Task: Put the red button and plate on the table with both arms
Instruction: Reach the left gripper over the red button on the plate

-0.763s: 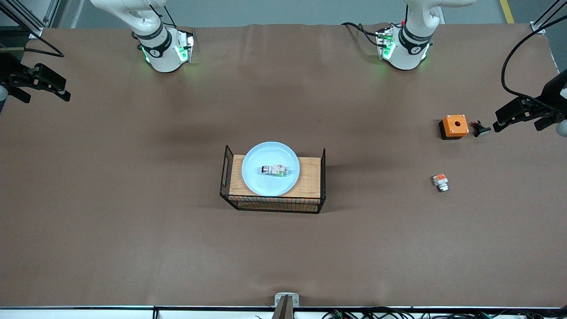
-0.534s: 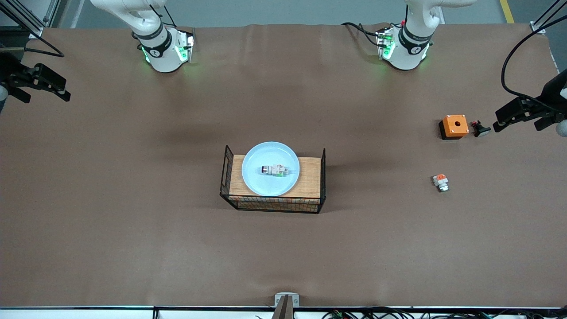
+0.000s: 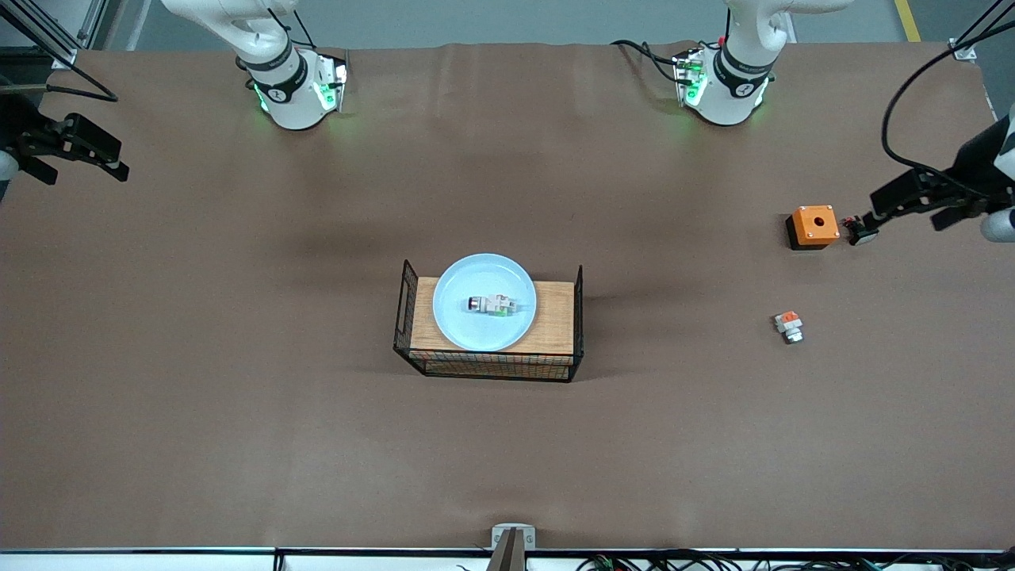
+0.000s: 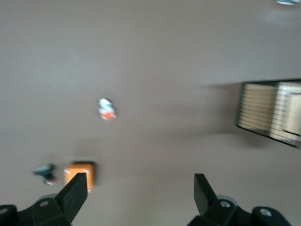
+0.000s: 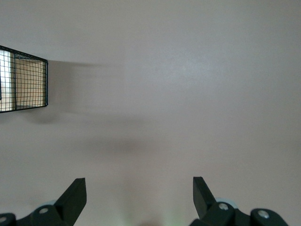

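While both arms hang out at the ends of the table point(image 3: 238, 444), the plate point(image 3: 484, 302) sits on the wooden top of a wire rack point(image 3: 489, 333) in the middle, with the red button point(image 3: 492, 304) lying in the plate.

From the front camera, the left gripper point(image 3: 876, 216) is in the air at its own end of the table, over a small dark part point(image 3: 860, 230) that lies just beside an orange box point(image 3: 813, 226). A small part with an orange block point(image 3: 788, 326) lies nearer to the camera than the box. The right gripper point(image 3: 119, 168) hangs over its own table edge, well apart from everything.

How wide the fingers stand is hard to judge from there; the wrist cameras settle it. In the left wrist view the black fingers point(image 4: 75, 194) are spread wide with nothing between them, and the box point(image 4: 80, 173), the dark part point(image 4: 45, 173), the orange-block part point(image 4: 106, 108) and an end of the rack point(image 4: 270, 113) show, blurred. The right wrist view has its fingers point(image 5: 74, 195) equally wide and empty, above bare brown table point(image 5: 188, 94), with only a mesh end of the rack point(image 5: 23, 80) in sight. Neither wrist view shows plate or button.
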